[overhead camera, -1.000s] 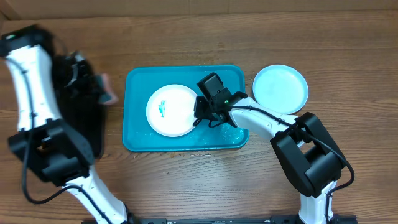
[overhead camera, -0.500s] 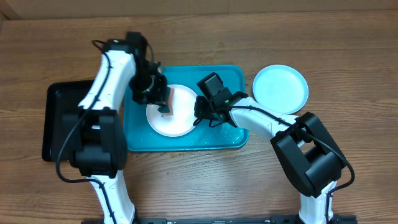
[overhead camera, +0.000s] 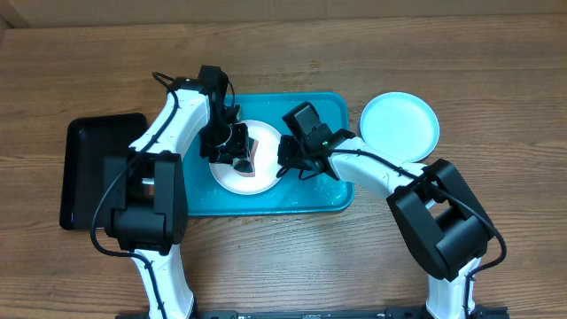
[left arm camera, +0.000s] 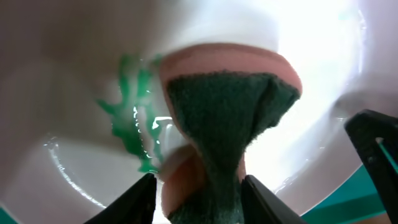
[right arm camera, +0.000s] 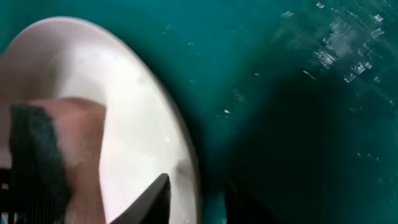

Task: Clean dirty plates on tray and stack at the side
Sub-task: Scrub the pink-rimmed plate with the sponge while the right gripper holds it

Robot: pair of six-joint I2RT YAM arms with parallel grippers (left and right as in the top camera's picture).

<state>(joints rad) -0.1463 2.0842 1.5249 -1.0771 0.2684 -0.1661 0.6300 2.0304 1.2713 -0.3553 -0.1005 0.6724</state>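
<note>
A white plate (overhead camera: 232, 180) lies in the teal tray (overhead camera: 197, 199). My left gripper (overhead camera: 237, 149) (left arm camera: 199, 193) stands over it, open around a pink sponge (left arm camera: 224, 112) with a dark green scouring face, pressed to the plate beside a green smear (left arm camera: 134, 124). The plate (left arm camera: 74, 74) fills the left wrist view. My right gripper (overhead camera: 285, 162) (right arm camera: 196, 193) is at the plate's right rim, open. One finger is over the plate (right arm camera: 124, 74); the other is outside the rim on the tray (right arm camera: 280, 93). The sponge (right arm camera: 81, 137) also shows there. A light blue plate (overhead camera: 399, 126) rests on the table, right of the tray.
A narrow black tray (overhead camera: 89, 177) lies at the left of the table. Droplets glisten on the teal tray's floor near its right end (overhead camera: 332, 190). Wooden tabletop (overhead camera: 283, 257) surrounds the trays.
My left arm swung from the black tray over to the white plate, carrying the sponge down onto it. My right jaws have parted at the plate's rim; that arm has stayed put.
</note>
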